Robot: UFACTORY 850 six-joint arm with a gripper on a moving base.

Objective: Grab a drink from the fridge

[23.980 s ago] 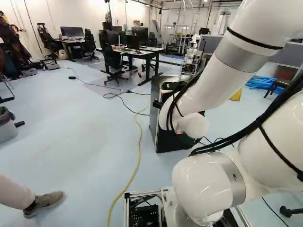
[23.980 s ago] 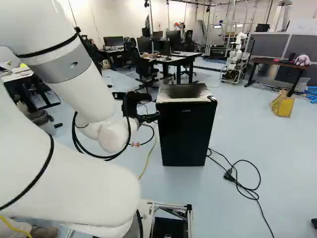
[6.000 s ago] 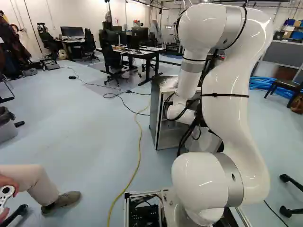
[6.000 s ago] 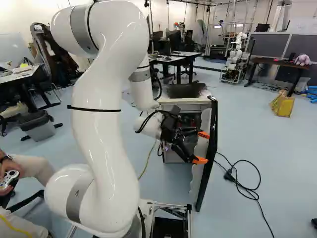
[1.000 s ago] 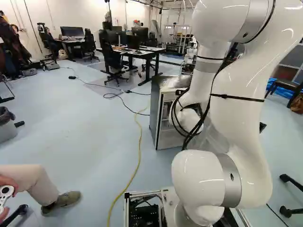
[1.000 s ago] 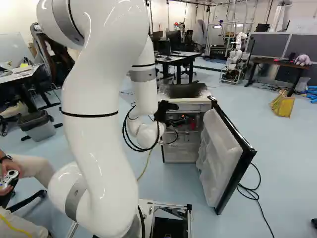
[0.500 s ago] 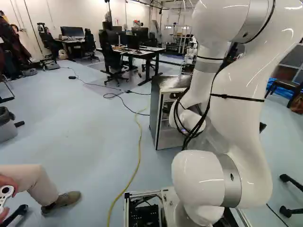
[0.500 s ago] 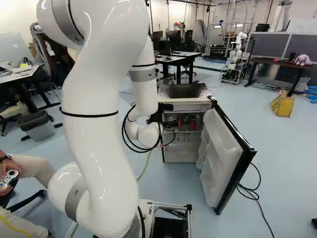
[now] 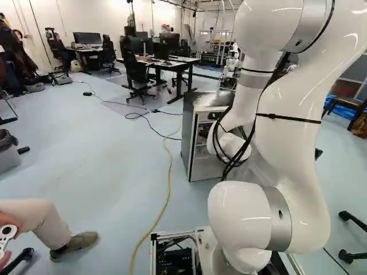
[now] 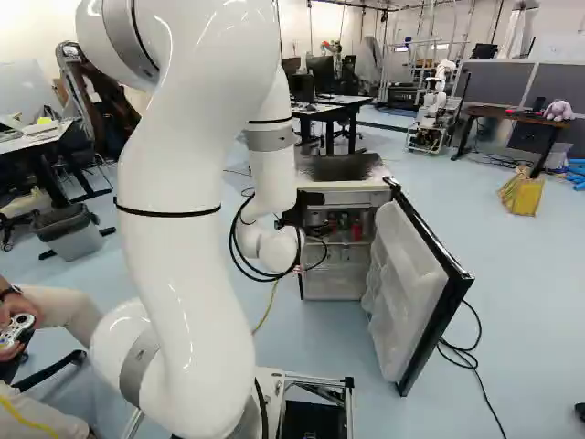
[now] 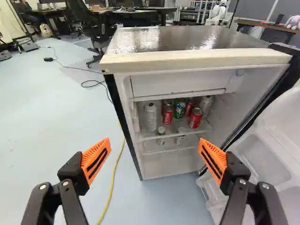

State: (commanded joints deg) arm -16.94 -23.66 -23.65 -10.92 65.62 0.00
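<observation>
Black-edged white fridge door has swung wider, lol; black orange-padded gripper is spread, facing a red metal can near the shelf edge.

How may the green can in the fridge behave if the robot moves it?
The green can looks smooth, so it may slip. Its round body would likely roll if tipped over. A push might jostle the red cans close beside it.

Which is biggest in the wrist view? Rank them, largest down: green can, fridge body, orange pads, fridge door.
1. Fridge body
2. Fridge door
3. Orange pads: the two look alike, so unranked between themselves
4. Green can
</observation>
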